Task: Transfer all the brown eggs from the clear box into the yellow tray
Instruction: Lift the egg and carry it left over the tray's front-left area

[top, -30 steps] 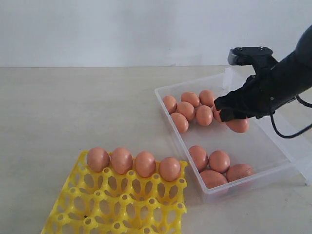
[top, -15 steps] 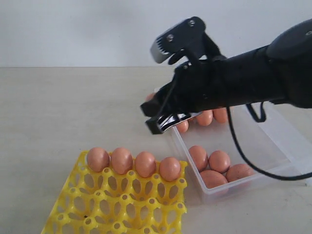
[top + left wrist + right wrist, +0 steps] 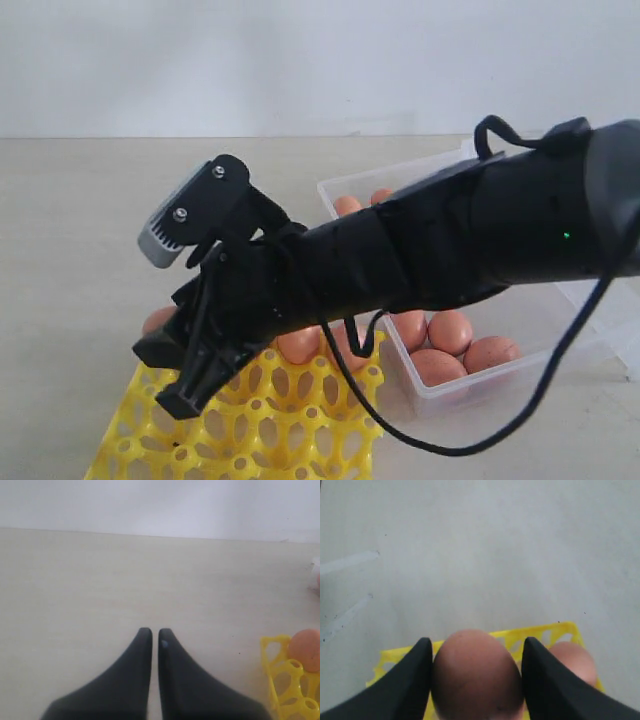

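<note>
Brown egg point(image 3: 475, 680) pinched in right gripper point(image 3: 477, 642) above yellow tray point(image 3: 345, 425): placing step in hand; next move likely needs a gentle descent into an empty cell point(image 3: 265, 425), then release; other eggs point(image 3: 450, 330) sit in clear box point(image 3: 480, 378); left gripper point(image 3: 151, 632) pressed together, holding nothing.

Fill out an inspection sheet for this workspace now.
Surface: pale tabletop.
Job's things: clear box holds brown eggs, some hidden by the arm; yellow tray has eggs in its far row.
Clutter: nothing seen.
Grippers: right pincer shut on an egg above the tray; left pincer shut, empty, over bare table.
Cables: black cable loops under the right arm.
Surroundings: plain white wall.
</note>
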